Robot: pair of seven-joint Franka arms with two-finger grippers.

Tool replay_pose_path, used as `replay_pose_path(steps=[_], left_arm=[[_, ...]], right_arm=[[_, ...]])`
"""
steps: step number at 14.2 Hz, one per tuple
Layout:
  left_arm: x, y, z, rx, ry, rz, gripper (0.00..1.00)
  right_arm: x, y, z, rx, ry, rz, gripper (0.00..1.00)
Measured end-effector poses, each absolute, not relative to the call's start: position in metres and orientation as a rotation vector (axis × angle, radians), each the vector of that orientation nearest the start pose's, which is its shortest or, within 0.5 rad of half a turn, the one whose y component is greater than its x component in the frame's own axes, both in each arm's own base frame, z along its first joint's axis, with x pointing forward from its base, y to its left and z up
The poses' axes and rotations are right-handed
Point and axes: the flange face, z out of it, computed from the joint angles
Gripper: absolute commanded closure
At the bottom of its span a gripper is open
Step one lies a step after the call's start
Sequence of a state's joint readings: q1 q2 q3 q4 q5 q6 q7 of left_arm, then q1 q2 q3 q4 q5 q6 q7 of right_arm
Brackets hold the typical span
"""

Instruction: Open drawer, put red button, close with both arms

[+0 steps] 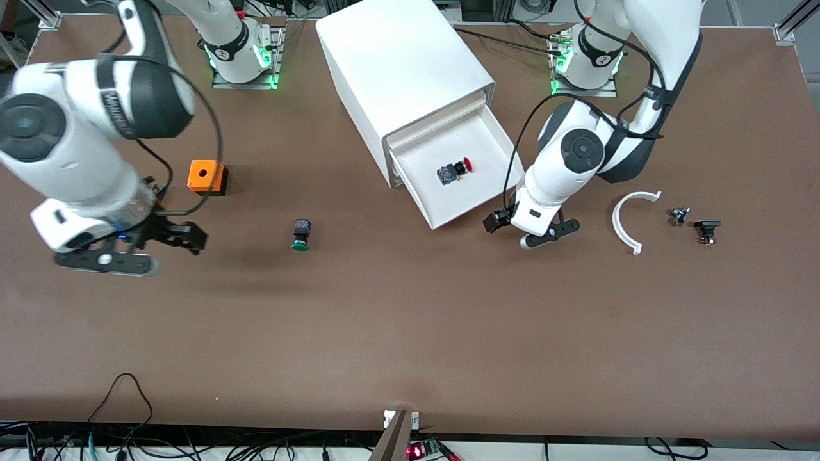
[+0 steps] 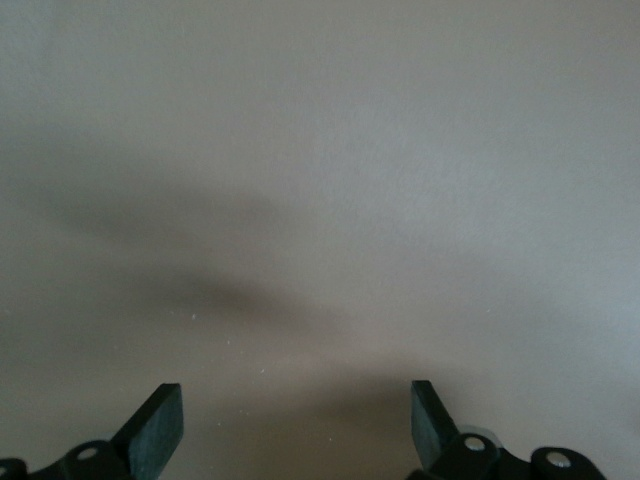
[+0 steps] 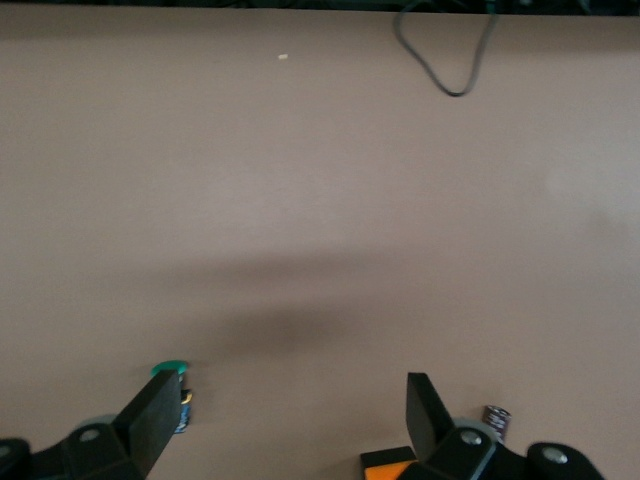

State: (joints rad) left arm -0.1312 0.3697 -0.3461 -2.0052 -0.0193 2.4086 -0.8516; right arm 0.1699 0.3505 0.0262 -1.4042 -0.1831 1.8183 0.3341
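Note:
The bottom drawer (image 1: pixel 477 202) of the white cabinet (image 1: pixel 403 64) stands pulled out. The red button (image 1: pixel 456 170) lies on its side in the drawer, its red cap toward the left arm's end. My left gripper (image 1: pixel 497 221) is low, just in front of the drawer's front panel. In the left wrist view the gripper (image 2: pixel 297 420) is open and empty and faces a plain pale surface. My right gripper (image 1: pixel 182 235) hangs over bare table toward the right arm's end, far from the cabinet. In the right wrist view it (image 3: pixel 290 420) is open and empty.
A green-capped button (image 1: pixel 300 234) lies on the table between the right gripper and the drawer; it also shows in the right wrist view (image 3: pixel 170 372). An orange box (image 1: pixel 207 177) stands near the right gripper. A white curved piece (image 1: pixel 626 221) and small black parts (image 1: pixel 707 229) lie toward the left arm's end.

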Motion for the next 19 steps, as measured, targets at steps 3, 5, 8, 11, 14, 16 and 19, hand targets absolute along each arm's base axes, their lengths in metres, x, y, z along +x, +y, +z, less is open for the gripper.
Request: replay_pose_path(steps=[3,5,8,11,14,16,19], left_arm=[[0.531,-0.284,0.272,-3.183,-0.734,0.115,0.0],[0.514,-0.305,0.267,-3.181,-0.727,0.156,0.0],[0.492,-0.331,0.266,-3.199,-0.665,0.19,0.0],[0.462,-0.358,0.268,-3.217,-0.557,0.226,0.0],[0.421,-0.388,0.27,-3.207,-0.412,0.299,0.0],[0.405,-0.396,0.266,-3.189,-0.362,0.338,0.0],[0.4,-0.398,0.267,-3.184,-0.374,0.372,0.0]], right_arm=[[0.662,0.085,0.515,-3.28,0.269,-0.12,0.0],[0.66,0.066,0.518,-3.257,0.329,-0.083,0.0],[0.65,0.053,0.534,-3.259,0.337,-0.059,0.0],[0.634,0.049,0.537,-3.233,0.352,-0.027,0.0],[0.618,0.022,0.53,-3.186,0.286,-0.03,0.0],[0.611,-0.001,0.531,-3.185,0.227,-0.024,0.0],[0.606,-0.01,0.533,-3.186,0.219,-0.02,0.0]])
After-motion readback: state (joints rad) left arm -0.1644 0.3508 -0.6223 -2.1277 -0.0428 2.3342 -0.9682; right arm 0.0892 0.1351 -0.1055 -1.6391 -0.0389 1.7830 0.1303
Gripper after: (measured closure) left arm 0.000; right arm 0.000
